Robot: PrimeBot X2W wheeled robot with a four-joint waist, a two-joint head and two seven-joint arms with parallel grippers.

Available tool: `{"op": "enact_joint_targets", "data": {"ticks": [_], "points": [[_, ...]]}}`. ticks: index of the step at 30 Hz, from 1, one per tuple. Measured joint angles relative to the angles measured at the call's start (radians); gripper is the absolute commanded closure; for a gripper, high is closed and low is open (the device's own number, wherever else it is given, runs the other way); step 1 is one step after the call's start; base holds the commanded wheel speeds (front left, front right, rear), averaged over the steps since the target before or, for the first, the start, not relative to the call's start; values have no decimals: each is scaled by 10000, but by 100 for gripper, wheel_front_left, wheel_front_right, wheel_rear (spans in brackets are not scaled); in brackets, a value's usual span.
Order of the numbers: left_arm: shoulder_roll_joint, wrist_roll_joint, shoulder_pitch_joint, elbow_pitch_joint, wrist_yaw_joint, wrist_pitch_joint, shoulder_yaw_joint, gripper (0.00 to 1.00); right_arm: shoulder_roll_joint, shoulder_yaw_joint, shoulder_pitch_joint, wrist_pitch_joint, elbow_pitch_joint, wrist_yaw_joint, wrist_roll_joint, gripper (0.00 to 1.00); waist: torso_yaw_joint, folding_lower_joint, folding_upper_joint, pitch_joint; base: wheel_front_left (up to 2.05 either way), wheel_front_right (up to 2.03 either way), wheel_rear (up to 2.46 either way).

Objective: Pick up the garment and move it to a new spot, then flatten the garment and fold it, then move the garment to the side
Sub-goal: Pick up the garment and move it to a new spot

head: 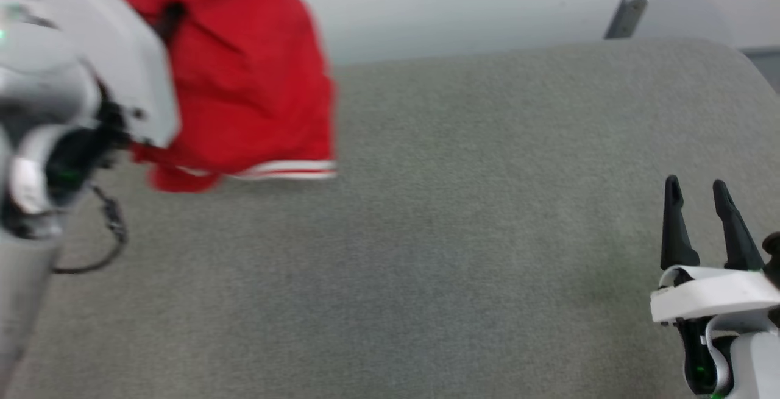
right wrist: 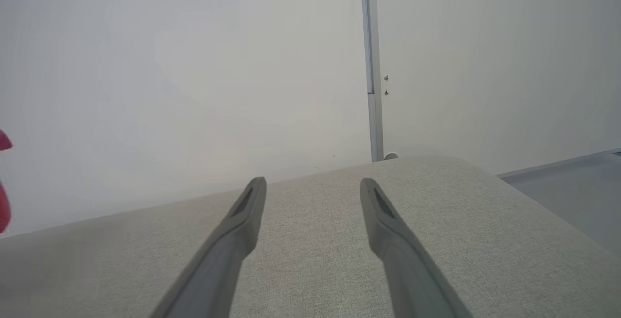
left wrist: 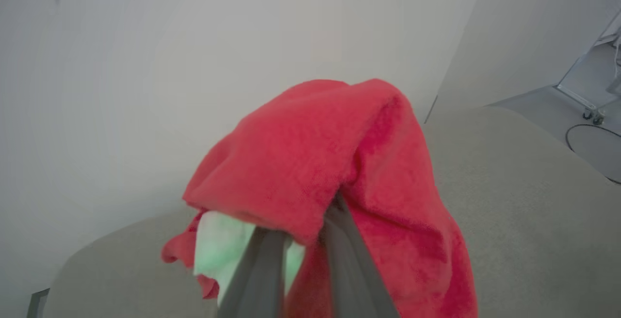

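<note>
The garment (head: 244,76), red with a red-and-white striped hem, hangs bunched in the air at the upper left of the head view, above the grey padded surface (head: 457,234). My left arm's pale wrist covers its left side. In the left wrist view my left gripper (left wrist: 303,225) is shut on the garment (left wrist: 330,162), whose red cloth drapes over both fingers and hides their tips; a white patch shows under the fold. My right gripper (head: 698,195) stands open at the lower right with nothing between its fingers, seen too in the right wrist view (right wrist: 313,187).
A pale wall (head: 457,3) rises behind the grey surface's far edge. A metal post (head: 627,15) stands at the back right. A black cable (head: 103,234) loops from my left wrist. The floor (left wrist: 582,114) lies beyond the surface's right edge.
</note>
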State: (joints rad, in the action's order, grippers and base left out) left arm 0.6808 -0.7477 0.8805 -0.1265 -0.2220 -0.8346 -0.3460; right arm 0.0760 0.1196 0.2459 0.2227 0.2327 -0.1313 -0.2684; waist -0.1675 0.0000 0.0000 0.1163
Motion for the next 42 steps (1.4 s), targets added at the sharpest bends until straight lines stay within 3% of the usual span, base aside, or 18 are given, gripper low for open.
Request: {"op": "enact_joint_targets", "data": {"ticks": [12,22,30,31,33,34,42], "points": [[-1313,359,-866,621,69,-186,-1988,100,-217,-614,521,326,525,0,-226,0,-794,0,0,981,0,0,0],[-1833,658,-1739,2930,426,109,-3112,100,-238,-1060,848,385,780,0,-523,0,-1156,0,1,1703,0,0,0],[-2428,713,-1505,4606,899,437,-3494,100,-240,-1258,972,385,765,0,-652,0,-1117,0,0,1822,0,0,0],[-2483,715,-1459,4778,1018,504,-3549,96,-242,-1269,988,387,767,0,-652,0,-1098,0,0,1788,0,0,0],[-2589,709,-1419,5087,1367,752,-3636,49,-242,-1304,989,387,811,0,-650,0,-1058,0,0,1691,0,0,0],[-2627,662,-1414,5242,1499,886,-3616,0,-240,-1340,988,387,834,0,-648,0,-1037,0,1,1631,0,0,0],[-2623,113,-1504,5379,2027,1147,-3425,0,-244,-1315,853,387,1005,0,-278,0,-804,0,0,988,0,0,0]]}}
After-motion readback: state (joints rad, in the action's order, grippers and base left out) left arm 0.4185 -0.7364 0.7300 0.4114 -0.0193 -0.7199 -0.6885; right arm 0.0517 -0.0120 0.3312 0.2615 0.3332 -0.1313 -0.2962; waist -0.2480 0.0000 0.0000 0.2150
